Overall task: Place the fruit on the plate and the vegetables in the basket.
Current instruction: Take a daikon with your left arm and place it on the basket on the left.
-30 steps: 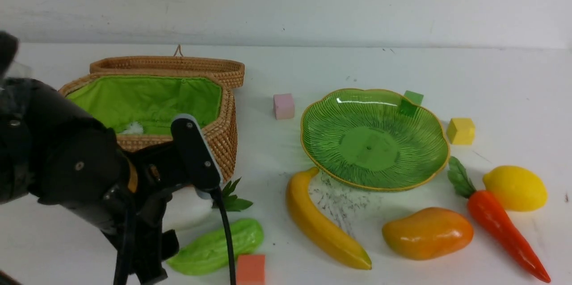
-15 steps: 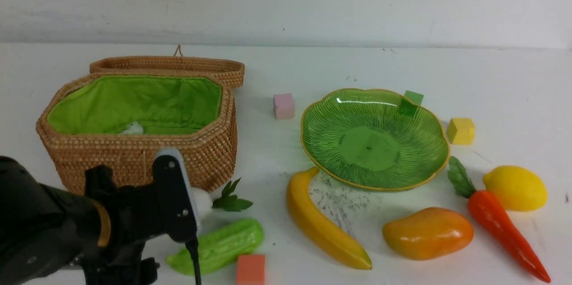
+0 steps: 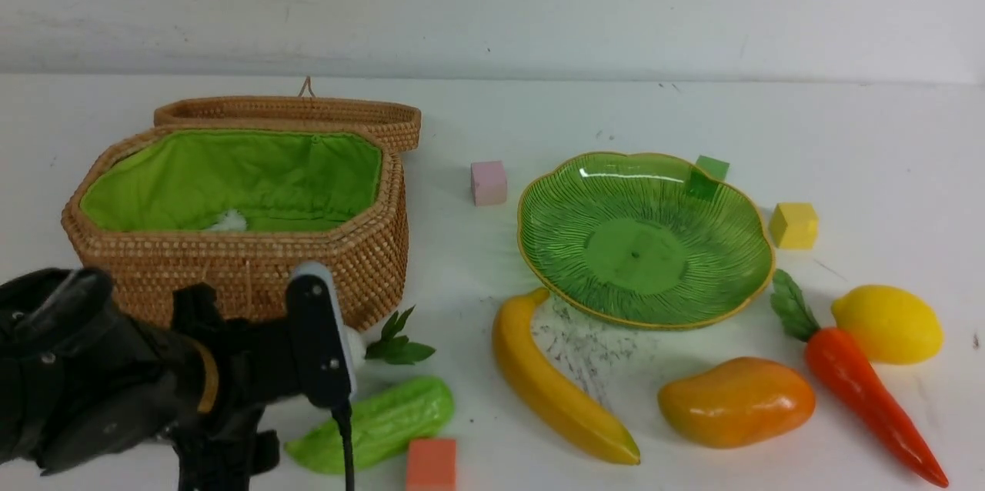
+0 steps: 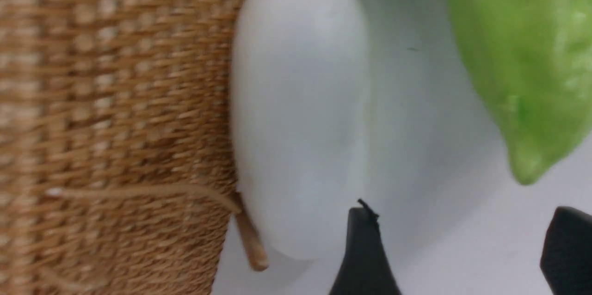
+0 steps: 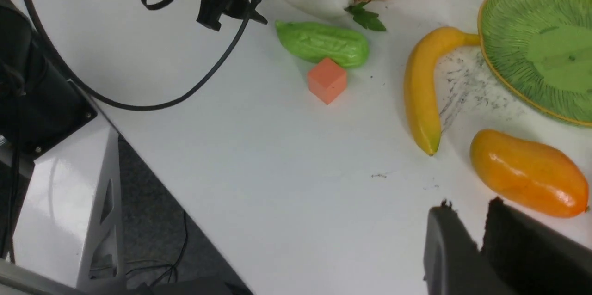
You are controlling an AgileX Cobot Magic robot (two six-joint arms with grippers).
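The white radish (image 4: 300, 110) is lying against the wall of the woven basket (image 4: 115, 124), between it and the green gourd (image 4: 522, 64). The left gripper (image 4: 467, 258) is standing with its black fingers (image 4: 365, 258) apart over the table (image 4: 430, 156), one tip beside the radish.

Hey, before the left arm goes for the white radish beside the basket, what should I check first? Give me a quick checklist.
1. Left tool open: ok. The jaws stand apart and hold nothing.
2. Radish between the jaws: not ok. It lies to one side of both fingers.
3. Room to grip the radish: not ok. It looks pressed against the basket wall.
4. Gourd clear of the jaws: not ok. Its tip sits just ahead of the gap.
5. Basket ready to receive: ok. The lid is back and the green lining shows.
6. Right tool out of the way: ok. It is over by the mango.
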